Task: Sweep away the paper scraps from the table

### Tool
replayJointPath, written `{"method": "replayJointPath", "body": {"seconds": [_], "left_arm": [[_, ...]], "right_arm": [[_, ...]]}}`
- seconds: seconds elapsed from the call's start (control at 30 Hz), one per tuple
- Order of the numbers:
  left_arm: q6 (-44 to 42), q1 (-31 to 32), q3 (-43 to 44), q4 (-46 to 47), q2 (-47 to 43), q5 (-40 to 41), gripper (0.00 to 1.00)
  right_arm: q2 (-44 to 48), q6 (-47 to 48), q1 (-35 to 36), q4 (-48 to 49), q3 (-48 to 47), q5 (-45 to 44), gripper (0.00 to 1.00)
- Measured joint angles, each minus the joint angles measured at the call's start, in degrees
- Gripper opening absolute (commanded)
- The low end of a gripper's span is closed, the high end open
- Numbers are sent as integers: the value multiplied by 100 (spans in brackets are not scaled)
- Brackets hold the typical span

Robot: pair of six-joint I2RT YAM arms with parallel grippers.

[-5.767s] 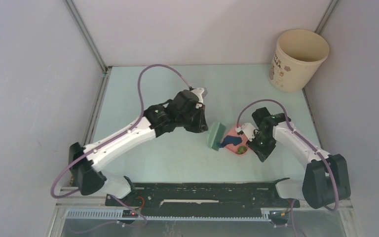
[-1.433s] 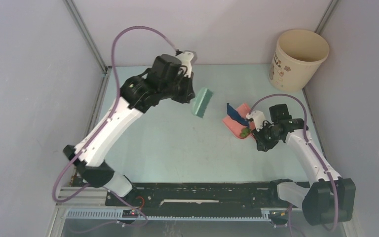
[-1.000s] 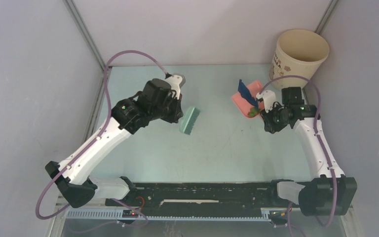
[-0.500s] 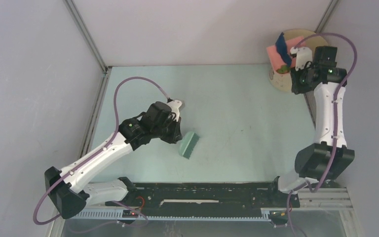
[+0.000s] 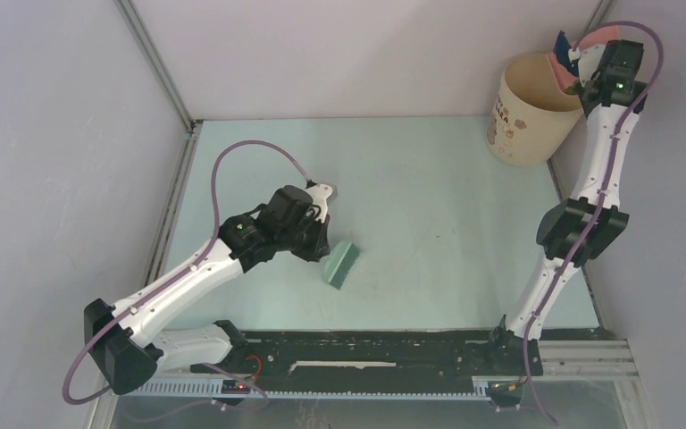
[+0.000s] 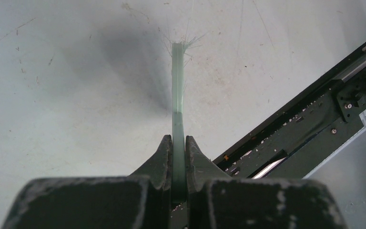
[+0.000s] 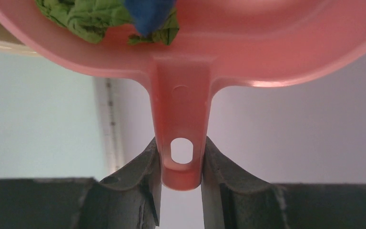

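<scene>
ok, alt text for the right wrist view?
The right gripper is shut on the handle of the pink dustpan, which fills the top of the frame. Green and dark blue paper scraps sit in the pan at upper left.

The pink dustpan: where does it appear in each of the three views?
Top external: the pink dustpan is at upper right, over the cream bucket.
Left wrist: not in it.
Right wrist: it fills the top, handle in the right end effector.
Shared landmark: the mint table.
</scene>
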State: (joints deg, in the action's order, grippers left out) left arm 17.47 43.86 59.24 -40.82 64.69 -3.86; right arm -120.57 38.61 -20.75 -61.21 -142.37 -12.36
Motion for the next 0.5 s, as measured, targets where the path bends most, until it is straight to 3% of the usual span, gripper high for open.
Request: {"method": "replayJointPath", "body": {"seconds": [0.23,0.5], "left_arm": [[-4,0,0,4,144,-125,0],[-7,0,0,9,166,-153,1]], "right_arm": [[-212,2177,319,1679,520,-1434,0],[-249,6019,422,5311,2232,-2011,0]]}}
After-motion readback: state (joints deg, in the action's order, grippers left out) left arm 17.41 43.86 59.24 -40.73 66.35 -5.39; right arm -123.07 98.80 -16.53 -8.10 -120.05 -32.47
